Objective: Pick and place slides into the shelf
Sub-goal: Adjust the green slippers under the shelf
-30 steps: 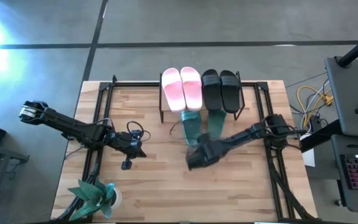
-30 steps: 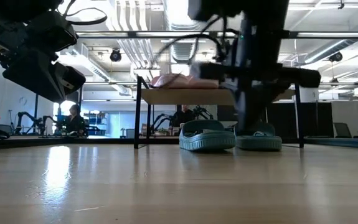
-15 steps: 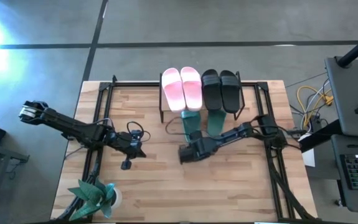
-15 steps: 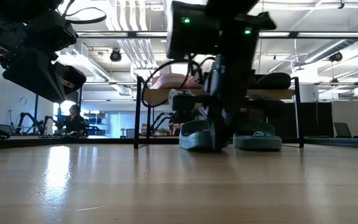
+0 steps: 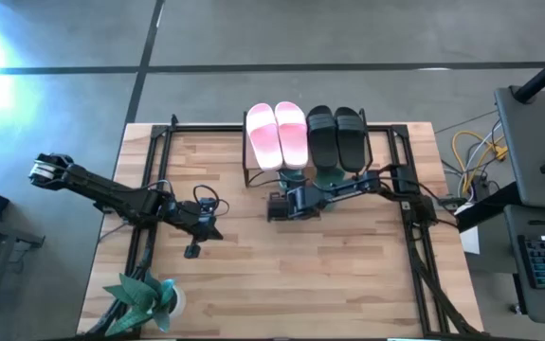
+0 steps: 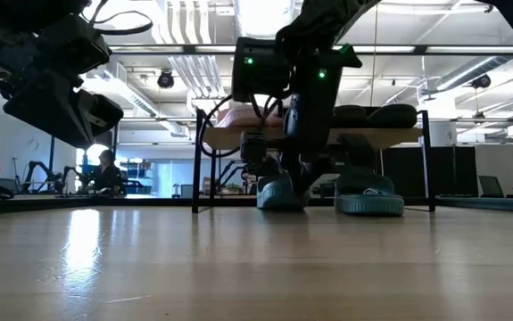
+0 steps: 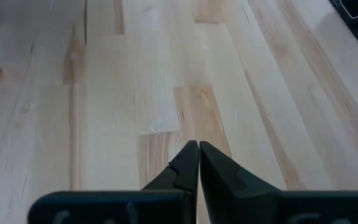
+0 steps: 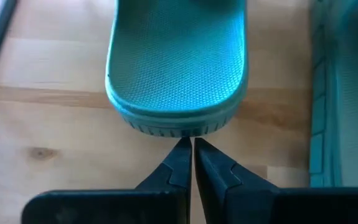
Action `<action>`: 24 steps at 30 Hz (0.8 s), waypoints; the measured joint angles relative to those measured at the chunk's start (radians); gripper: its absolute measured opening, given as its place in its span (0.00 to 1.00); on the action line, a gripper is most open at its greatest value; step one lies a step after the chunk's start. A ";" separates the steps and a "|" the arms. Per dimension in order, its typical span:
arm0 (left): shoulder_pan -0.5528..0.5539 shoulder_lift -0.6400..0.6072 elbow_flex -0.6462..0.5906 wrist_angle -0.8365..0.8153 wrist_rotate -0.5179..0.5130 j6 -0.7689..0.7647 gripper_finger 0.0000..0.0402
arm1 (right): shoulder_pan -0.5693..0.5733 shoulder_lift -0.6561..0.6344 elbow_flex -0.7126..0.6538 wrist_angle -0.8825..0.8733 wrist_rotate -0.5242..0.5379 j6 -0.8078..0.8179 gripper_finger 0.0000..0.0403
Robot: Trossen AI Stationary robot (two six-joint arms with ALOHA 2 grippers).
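Observation:
The shelf [image 5: 305, 163] stands at the table's far edge with its wooden plank [image 6: 238, 138] on black legs. A pink pair [image 5: 276, 134] and a black pair [image 5: 336, 135] lie on top of it. Two dark green slides rest sole-down on the table under the plank: the left one [image 8: 179, 68], [image 6: 278, 192] and the right one [image 6: 369, 194], [image 8: 343, 93]. My right gripper [image 8: 188, 144], [image 5: 289, 191] is shut and low at the left green slide's heel. My left gripper [image 7: 198, 146], [image 5: 192, 250] is shut above bare table on the left. My right gripper meets the left green slide at the rim of its heel end [image 8: 182, 129] with the tips of its shut fingers [image 8: 180, 155]. The fingers slant steeply down from the table's near side, along the slide's length. The slide lies flat on the table, toe under the shelf.
Black metal frame rails [image 5: 149, 199] run along the table's left and right sides [image 5: 414, 237]. A green plant in a pot [image 5: 144, 296] stands at the near left corner. Bare wood [image 5: 281, 284] lies in the table's near half.
My right gripper has travelled from mid-table toward the far edge and the shelf, shut throughout. The left green slide has slid along the table farther under the plank, so only its heel now shows from above. The right green slide has stayed put.

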 joint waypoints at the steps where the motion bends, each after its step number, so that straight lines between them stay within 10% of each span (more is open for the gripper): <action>1: 0.000 0.000 0.000 0.000 0.000 0.000 0.00 | -0.005 0.000 0.005 0.002 0.000 -0.006 0.03; 13: 0.000 0.000 0.000 0.000 0.000 0.000 0.00 | 0.092 -0.014 0.129 -0.102 -0.143 -0.194 0.03; 24: 0.000 0.000 -0.001 0.000 0.000 0.001 0.00 | 0.306 -0.026 0.115 -0.558 -0.266 0.368 0.03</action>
